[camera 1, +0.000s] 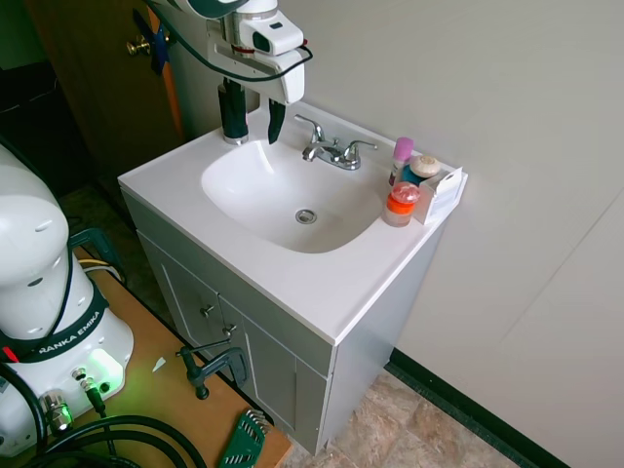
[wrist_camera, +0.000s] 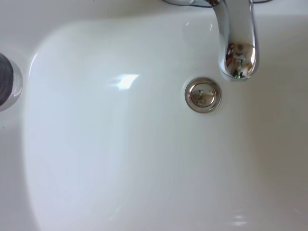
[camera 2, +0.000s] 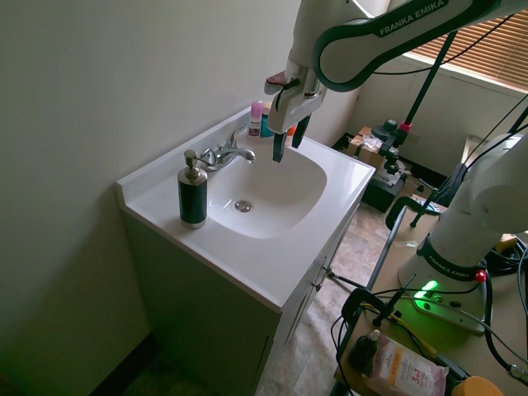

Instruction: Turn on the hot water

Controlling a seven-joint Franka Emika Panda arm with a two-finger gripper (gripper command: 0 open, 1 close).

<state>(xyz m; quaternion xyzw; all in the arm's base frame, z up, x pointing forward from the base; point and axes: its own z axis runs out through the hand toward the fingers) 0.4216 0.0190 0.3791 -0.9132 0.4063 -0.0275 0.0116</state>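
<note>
We log a glossy white moulded sink (camera 1: 234,180) set in a white vanity cabinet (camera 1: 263,356), its oval basin smooth and reflective. At the basin floor sits a round chrome drain (camera 1: 306,216), seen close in the wrist view as a shiny disc with a stopper centre. At the back edge stands a low chrome faucet with a short curved spout (camera 1: 314,151), mirror-bright; in the wrist view the spout tip hangs over the basin just beside the drain.

The hot water lever (camera 1: 311,124) is the left-hand handle, a small slim chrome blade at the rear deck of the sink. Its long axis runs roughly along the back edge, its free end pointing outward, away from the spout toward the black soap pump bottle (camera 1: 232,115). The matching right lever (camera 1: 359,147) mirrors it toward the toiletries.

The gripper (camera 1: 255,117) hangs above the rear left part of the basin, between the soap bottle and the faucet, touching nothing we can see. We note its dark fingers (camera 1: 276,119) pointing down and standing apart, with nothing between them.

On the right rear corner a small white open box (camera 1: 444,190) holds little we can identify; beside it stand a pink-capped bottle (camera 1: 401,156), a teal jar with a cream lid (camera 1: 419,169) and an orange-lidded cup (camera 1: 401,204).
</note>
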